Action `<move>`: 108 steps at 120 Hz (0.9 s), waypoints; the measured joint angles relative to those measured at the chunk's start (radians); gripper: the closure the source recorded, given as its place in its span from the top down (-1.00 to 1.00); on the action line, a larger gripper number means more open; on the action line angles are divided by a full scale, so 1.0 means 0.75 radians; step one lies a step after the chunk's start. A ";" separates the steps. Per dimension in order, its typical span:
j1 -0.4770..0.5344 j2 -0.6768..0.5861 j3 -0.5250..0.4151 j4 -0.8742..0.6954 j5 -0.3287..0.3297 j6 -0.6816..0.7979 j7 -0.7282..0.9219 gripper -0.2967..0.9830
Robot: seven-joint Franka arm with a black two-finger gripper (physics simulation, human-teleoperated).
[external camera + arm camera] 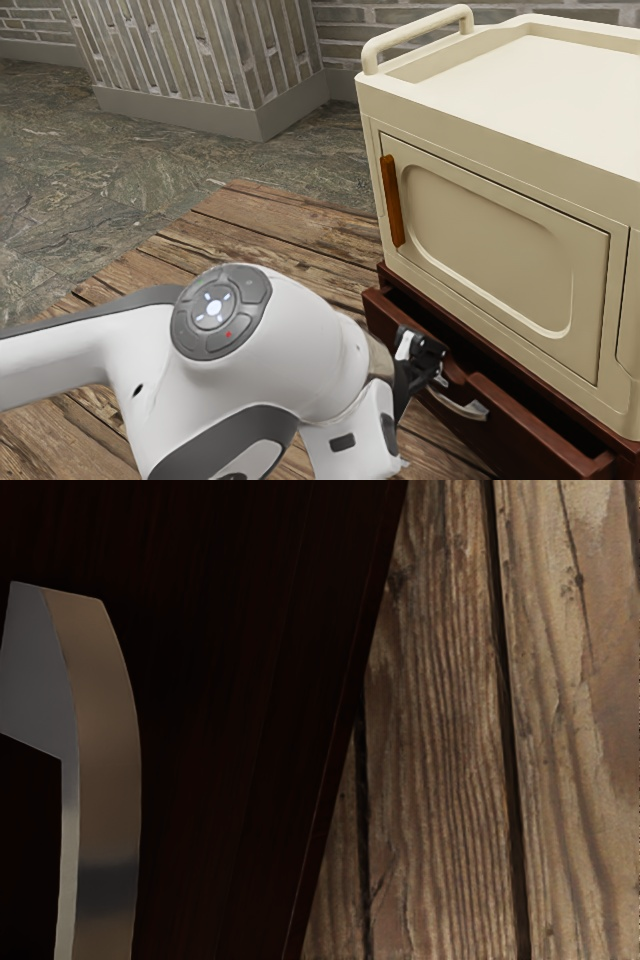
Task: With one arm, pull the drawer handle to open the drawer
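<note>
I cannot tell whether the gripper point(428, 358) is open or closed at the drawer point(525, 432), partly out beneath the cream cabinet point(480, 235); grasp the stiff, probably slippery handle point(110, 730) mid-bow.

At the exterior view's right, a cream cabinet point(480, 140) with a shallow recessed top point(570, 85), a rounded rail point(415, 28) along its left end and a shut front door point(485, 240) bearing an upright orange-brown handle point(391, 200) near its left edge. Near, weathered wooden planks point(240, 235); farther left, mottled grey stone flooring point(90, 190). Far behind, a slatted brick block point(200, 50) on a plain grey base point(270, 115), between stretches of brick wall point(340, 48).
</note>
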State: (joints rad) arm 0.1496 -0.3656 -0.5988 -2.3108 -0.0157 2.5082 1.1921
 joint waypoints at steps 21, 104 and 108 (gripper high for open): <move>-0.004 -0.019 -0.024 -0.010 -0.020 -0.003 -0.006 0.50; -0.074 -0.212 -0.025 -0.148 -0.062 -0.033 -0.037 0.49; -0.076 -0.222 -0.024 -0.157 -0.060 -0.034 -0.039 0.50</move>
State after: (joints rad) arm 0.0922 -0.5323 -0.6167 -2.4282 -0.0610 2.4830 1.1628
